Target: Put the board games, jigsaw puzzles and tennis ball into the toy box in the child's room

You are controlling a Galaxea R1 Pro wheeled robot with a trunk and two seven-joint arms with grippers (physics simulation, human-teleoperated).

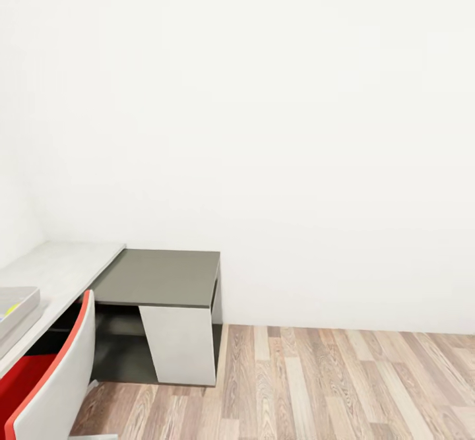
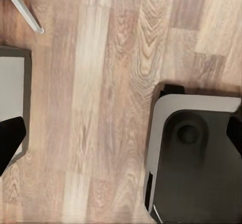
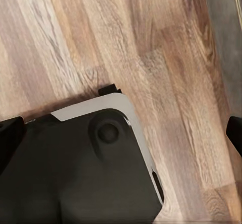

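Below, the left hand [image 2: 121, 133] and right hand [image 3: 121, 133] hang over wood-plank floor [image 2: 101, 83], black fingertips [image 2: 9, 136] wide apart, gripping nothing. Ahead, the light grey toy box [image 1: 16, 305] sits at the L-shaped counter's [image 1: 158, 275] left edge, behind a red-and-white chair [image 1: 53, 374].

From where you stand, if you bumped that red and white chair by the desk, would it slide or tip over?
The red-seated chair with a white shell back would probably slide rather than tip: it stands on smooth wooden plank flooring. Its thin shell suggests it is fairly light. Its legs are mostly out of view, so tipping risk is uncertain.
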